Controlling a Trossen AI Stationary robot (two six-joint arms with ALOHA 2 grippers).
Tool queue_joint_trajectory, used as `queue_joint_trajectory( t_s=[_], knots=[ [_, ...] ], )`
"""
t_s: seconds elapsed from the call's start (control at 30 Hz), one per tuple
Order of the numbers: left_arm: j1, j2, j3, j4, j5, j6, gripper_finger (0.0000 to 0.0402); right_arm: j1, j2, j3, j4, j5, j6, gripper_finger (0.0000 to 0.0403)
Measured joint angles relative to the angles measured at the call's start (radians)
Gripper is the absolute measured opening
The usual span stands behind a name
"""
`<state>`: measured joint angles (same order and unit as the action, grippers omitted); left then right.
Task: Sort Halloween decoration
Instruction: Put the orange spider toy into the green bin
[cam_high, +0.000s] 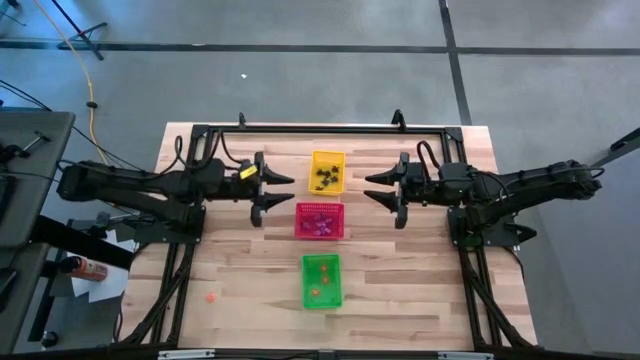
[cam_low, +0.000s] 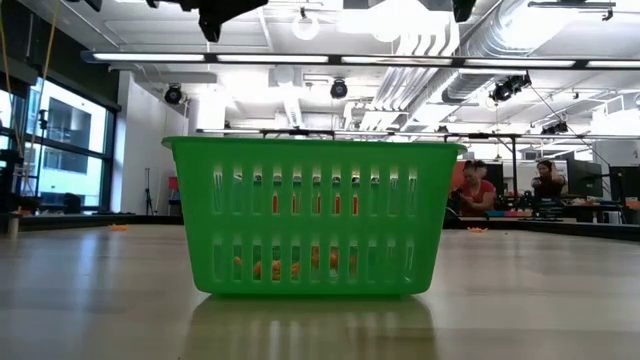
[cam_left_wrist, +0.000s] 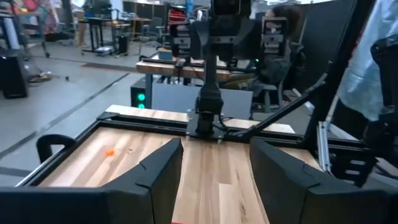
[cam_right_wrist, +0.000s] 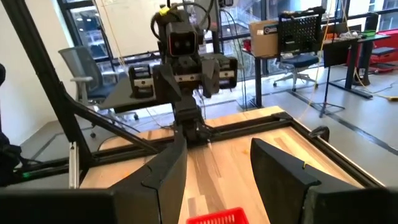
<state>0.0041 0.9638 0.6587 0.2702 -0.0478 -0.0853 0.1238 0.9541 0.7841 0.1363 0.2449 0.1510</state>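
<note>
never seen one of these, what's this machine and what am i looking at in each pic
It is a two-armed robot at a wooden table. One picture looks straight down, one sits at table height, and two come from cameras on the wrists.

From above, three small baskets stand in a row down the middle: a yellow basket with black trinkets, a red basket with purple-pink trinkets, and a green basket with orange trinkets. Stray orange pieces lie loose on the table.

The left pincer and right pincer face each other across the baskets, both open and holding nothing.

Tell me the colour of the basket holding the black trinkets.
Yellow basket; the black trinkets inside show best in the high view.
</note>
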Motion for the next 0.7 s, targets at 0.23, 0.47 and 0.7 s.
queue_joint_trajectory(
  t_s=[0.23, 0.47, 0.7],
  knots=[
    [0.009, 0.002, 0.0, 0.012, 0.022, -0.001, 0.0176, 0.0, 0.015, 0.0, -0.001, -0.012, 0.029, 0.0171],
    [0.009, 0.002, 0.0, 0.016, 0.022, -0.016, 0.0176, 0.0, 0.015, 0.0, -0.016, -0.013, 0.031, 0.0171],
    [0.009, 0.002, 0.0, 0.014, 0.022, -0.016, 0.0176, 0.0, 0.015, 0.0, -0.024, -0.013, 0.031, 0.0171]
  ],
)
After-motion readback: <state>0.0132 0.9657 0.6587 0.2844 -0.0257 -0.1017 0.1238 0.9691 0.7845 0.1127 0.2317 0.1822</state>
